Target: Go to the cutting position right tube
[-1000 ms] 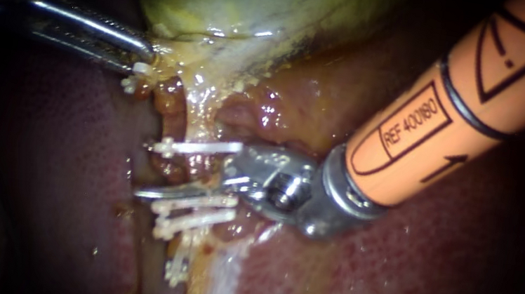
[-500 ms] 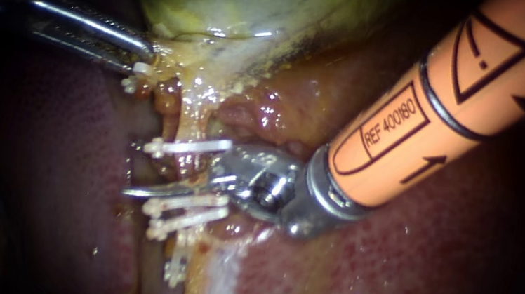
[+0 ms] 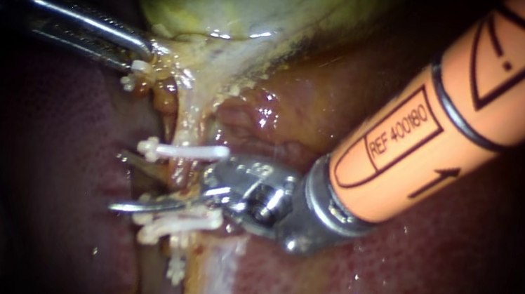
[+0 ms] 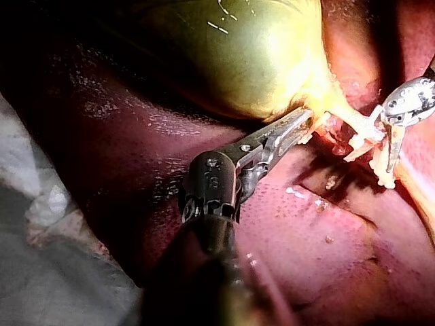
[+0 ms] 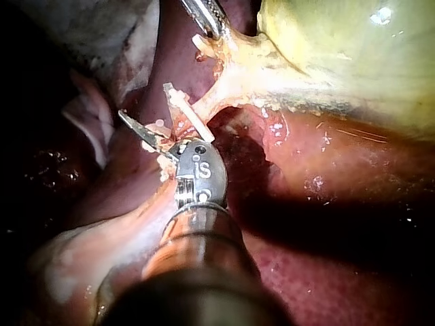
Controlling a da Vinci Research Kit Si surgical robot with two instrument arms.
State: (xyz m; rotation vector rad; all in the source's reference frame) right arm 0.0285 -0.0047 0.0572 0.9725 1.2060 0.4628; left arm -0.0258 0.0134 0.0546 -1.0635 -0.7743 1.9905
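Light was strongest mid-scene; glare spotted the wet gallbladder [image 3: 258,4] and liver [image 3: 453,285]; the margins lay in heavy shadow.

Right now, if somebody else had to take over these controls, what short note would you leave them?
Left instrument: jaws shut on the gallbladder at its neck.
Right instrument: blades open at the clipped tube, between the upper clip and the lower clips.
Done: the blades have reached the tube; the lower one lies just above the lower clips.
Left: the upper blade is mostly hidden by the upper clip, so check that the tube sits between both. The tube looks uncut.
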